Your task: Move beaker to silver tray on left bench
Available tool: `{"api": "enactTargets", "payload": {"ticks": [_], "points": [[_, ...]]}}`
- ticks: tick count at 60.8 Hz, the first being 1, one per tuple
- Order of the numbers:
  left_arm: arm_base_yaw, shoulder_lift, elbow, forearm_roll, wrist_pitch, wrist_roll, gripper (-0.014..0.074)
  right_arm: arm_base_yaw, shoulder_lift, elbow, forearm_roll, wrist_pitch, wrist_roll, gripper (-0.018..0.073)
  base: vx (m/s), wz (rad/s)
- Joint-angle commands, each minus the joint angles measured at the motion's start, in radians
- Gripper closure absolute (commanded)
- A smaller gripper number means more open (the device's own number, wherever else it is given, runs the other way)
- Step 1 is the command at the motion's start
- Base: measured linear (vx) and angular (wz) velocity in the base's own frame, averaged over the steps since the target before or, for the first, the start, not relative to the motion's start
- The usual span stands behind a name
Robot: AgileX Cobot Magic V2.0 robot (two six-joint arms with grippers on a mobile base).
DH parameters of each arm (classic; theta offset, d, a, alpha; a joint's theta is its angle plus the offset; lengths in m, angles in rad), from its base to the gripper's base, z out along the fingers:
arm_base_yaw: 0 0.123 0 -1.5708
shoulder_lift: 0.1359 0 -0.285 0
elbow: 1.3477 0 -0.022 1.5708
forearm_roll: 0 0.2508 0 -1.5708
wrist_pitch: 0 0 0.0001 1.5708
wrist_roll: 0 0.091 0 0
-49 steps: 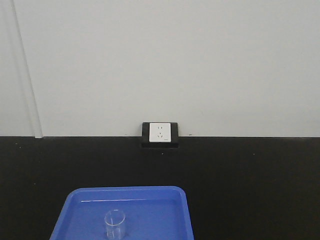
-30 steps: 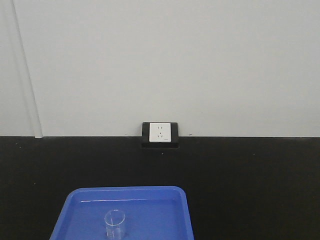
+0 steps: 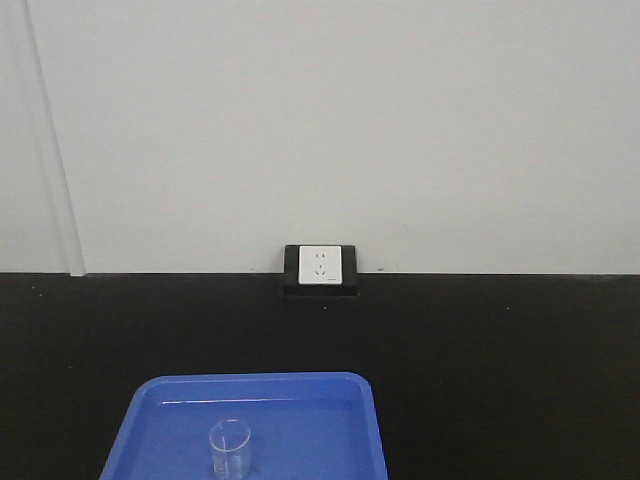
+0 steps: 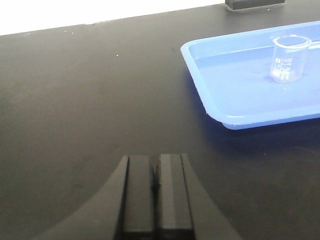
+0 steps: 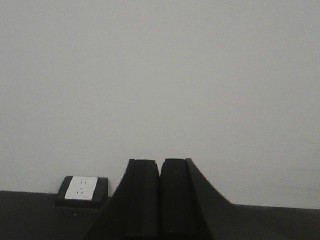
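Presently, see the beaker [image 3: 230, 447] standing upright in the blue tray [image 3: 250, 381], apart from its rims, on the worktop [image 3: 500, 350] with the socket [image 3: 320, 264]; no silver tray in any view. Find the left end effector [image 4: 156, 195] low over bare worktop, well apart from the blue tray, jaws pressed together on nothing. Likewise the right end effector [image 5: 160, 195]: jaws together, empty, raised and facing the wall [image 5: 160, 75]. Expect trouble from those closed jaws: approaching without opening would likely knock the light glass over or skid it across smooth plastic. Beware also of pinching the thin walls too hard or too high, tipping it on the lift, and of catching the raised rim on the way out. Note faint white print on the beaker in the left wrist view, too small to read; nothing legible on the socket.
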Motion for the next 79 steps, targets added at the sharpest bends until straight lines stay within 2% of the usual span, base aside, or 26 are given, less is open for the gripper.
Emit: {"api": "enactTargets", "payload": {"ticks": [1, 16, 23, 32, 40, 53, 62, 67, 71, 79], "points": [[-0.007, -0.007, 0.020, -0.003, -0.075, -0.002, 0.0595, -0.006, 0.183, -0.118, -0.006, -0.067, -0.022, 0.0570, 0.00, 0.00], [-0.007, -0.007, 0.020, -0.003, -0.075, -0.002, 0.0595, -0.006, 0.498, -0.204, -0.003, -0.106, 0.052, 0.0570, 0.00, 0.00], [-0.007, -0.007, 0.020, -0.003, -0.075, -0.002, 0.0595, -0.006, 0.563, -0.204, -0.003, -0.125, 0.052, 0.0559, 0.00, 0.00], [-0.007, -0.007, 0.020, -0.003, -0.075, -0.002, 0.0595, -0.005, 0.595, -0.204, -0.004, -0.119, 0.052, 0.0489, 0.00, 0.00], [-0.007, -0.007, 0.020, -0.003, -0.075, -0.002, 0.0595, -0.005, 0.600, -0.204, -0.004, -0.119, 0.071, 0.0351, 0.00, 0.00], [-0.007, -0.007, 0.020, -0.003, -0.075, -0.002, 0.0595, -0.005, 0.600, -0.204, -0.004, -0.131, 0.089, -0.0008, 0.00, 0.00], [-0.007, -0.007, 0.020, -0.003, -0.075, -0.002, 0.0595, 0.001, 0.598, -0.204, 0.001, -0.150, 0.127, -0.0156, 0.00, 0.00], [-0.007, -0.007, 0.020, -0.003, -0.075, -0.002, 0.0595, 0.038, 0.598, -0.204, -0.015, -0.127, 0.174, -0.0167, 0.00, 0.00], [-0.007, -0.007, 0.020, -0.003, -0.075, -0.002, 0.0595, 0.094, 0.610, -0.204, -0.071, -0.105, 0.184, -0.0164, 0.00, 0.00], [-0.007, -0.007, 0.020, -0.003, -0.075, -0.002, 0.0595, 0.271, 0.693, -0.198, -0.159, -0.127, 0.184, -0.0148, 0.00, 0.00]]}}
